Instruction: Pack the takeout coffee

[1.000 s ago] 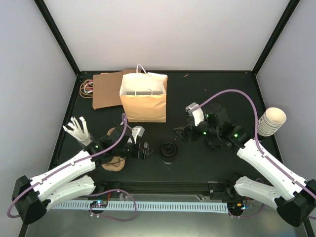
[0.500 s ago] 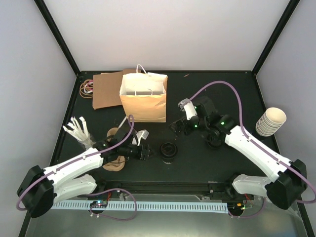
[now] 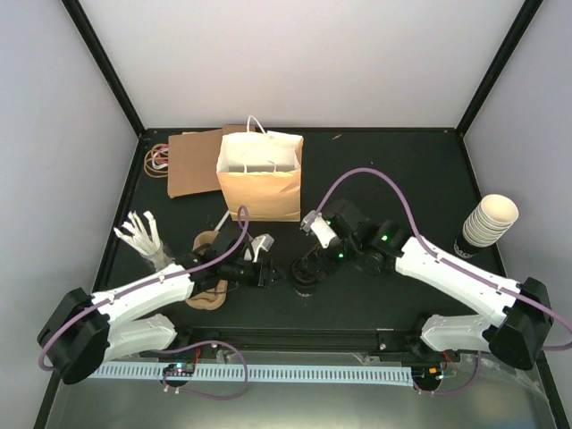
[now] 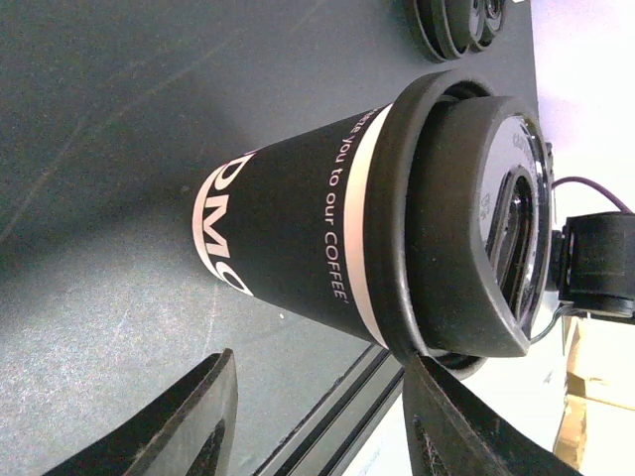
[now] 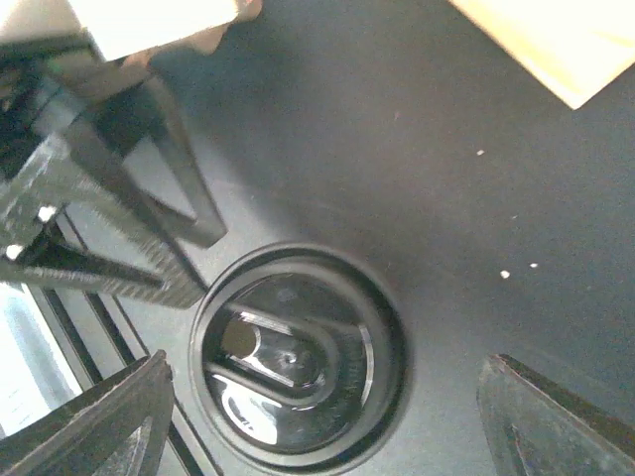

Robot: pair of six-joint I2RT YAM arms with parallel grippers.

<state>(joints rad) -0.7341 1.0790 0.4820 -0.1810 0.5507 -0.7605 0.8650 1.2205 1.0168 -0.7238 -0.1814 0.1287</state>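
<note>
In the overhead view, a small dark coffee cup with a round black plastic lid (image 3: 307, 278) stood on the black table (image 3: 393, 170), just below the centre of the frame and well below the tan paper bag (image 3: 259, 179). The right gripper (image 3: 310, 264) hung directly over the cup. The left gripper (image 3: 268, 273) sat just to its left. A stack of cream paper cups (image 3: 490, 221) stood at the right edge. A flat brown cardboard sheet (image 3: 191, 163) lay in the upper left, beside the bag.

In the left wrist view, the coffee cup (image 4: 288, 238) filled the middle of the frame, with white lettering on its side and its lid (image 4: 451, 223) toward the right. The left gripper (image 4: 319, 367) showed two fingers (image 4: 189, 421) along the bottom edge. They were about half open and held nothing, and the cup lay ahead of their tips.

The right wrist view looked straight down on the lid (image 5: 298, 362) at lower centre. The right gripper (image 5: 325, 365) had its fingers (image 5: 109, 416) in the two lower corners, parted to either side of the lid and gripping nothing. The left gripper (image 5: 109, 198) reached in from the upper left, just beside the lid. A corner of the paper bag (image 5: 556, 50) showed in the upper right.
</note>
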